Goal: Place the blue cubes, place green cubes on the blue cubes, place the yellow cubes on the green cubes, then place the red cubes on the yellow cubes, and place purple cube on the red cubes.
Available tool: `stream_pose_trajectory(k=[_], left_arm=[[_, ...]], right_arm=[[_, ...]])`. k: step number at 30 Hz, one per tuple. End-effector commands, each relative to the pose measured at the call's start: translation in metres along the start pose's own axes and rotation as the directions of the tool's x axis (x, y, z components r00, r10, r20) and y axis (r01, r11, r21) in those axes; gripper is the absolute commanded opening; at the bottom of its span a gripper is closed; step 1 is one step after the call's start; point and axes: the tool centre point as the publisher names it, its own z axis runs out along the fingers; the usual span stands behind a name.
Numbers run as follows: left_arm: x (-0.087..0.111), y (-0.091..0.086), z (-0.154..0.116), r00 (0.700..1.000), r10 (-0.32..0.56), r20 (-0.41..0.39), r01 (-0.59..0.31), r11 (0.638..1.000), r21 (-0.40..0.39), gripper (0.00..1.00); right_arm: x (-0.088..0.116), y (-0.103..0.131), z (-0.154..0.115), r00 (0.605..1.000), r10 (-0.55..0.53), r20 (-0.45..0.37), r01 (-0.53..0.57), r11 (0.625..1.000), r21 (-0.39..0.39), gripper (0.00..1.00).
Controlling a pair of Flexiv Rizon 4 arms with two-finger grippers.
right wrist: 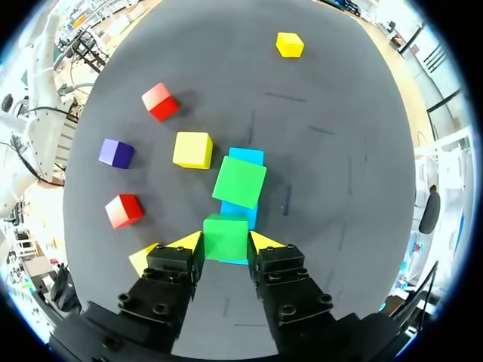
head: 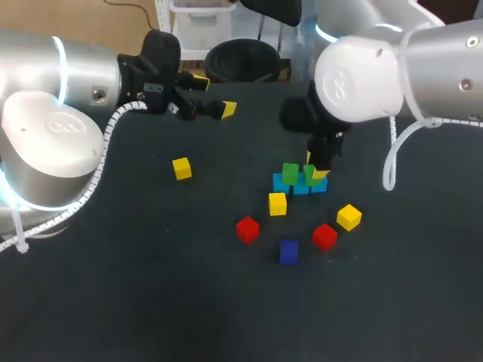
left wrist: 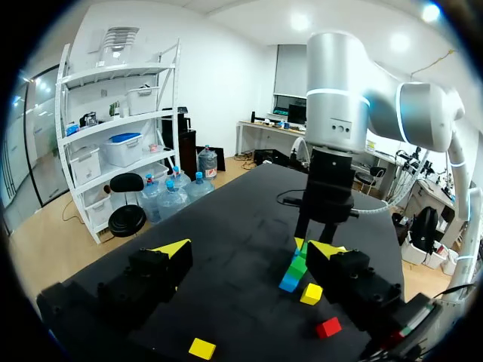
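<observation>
Right gripper is down at the row of light blue cubes, jaws clenched on a small green cube. A yellow tip is pressed to each side face, and the cube rests across the middle blue cube and the one at the end of the row nearest the gripper. A second green cube sits on the row just ahead of it, turned askew to the blue ones beneath; whether the two greens touch, I cannot tell. Loose on the dark table: a yellow cube just beside the row on the robot's side; a red cube and another red cube nearer the robot, with a purple cube between them and nearer still; a second yellow cube just beside the right-hand red; a third yellow cube well apart towards the left. Left gripper hangs near the table's far edge on the left, well apart from the stack, jaws released and spread wide.
</observation>
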Motion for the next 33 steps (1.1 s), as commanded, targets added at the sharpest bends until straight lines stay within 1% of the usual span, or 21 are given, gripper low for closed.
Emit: stream_pose_trajectory(k=[1, 4, 33], left_arm=[[0.0015, 0.0005, 0.0001, 1.000, 0.002, 0.007, -0.002, 1.000, 0.001, 1.00], [0.0015, 0.0005, 0.0001, 1.000, 0.002, 0.007, -0.002, 1.000, 0.001, 1.00], [0.0015, 0.0005, 0.0001, 1.000, 0.002, 0.007, -0.002, 1.000, 0.001, 1.00]], right_arm=[[0.0010, 0.0000, 0.0007, 1.000, 0.006, -0.001, -0.006, 1.000, 0.007, 0.16], [0.0023, -0.0014, 0.0007, 1.000, 0.014, -0.003, -0.014, 1.000, 0.010, 0.00], [0.0070, -0.0047, 0.0022, 0.997, 0.075, 0.008, -0.075, 0.997, 0.019, 0.00]])
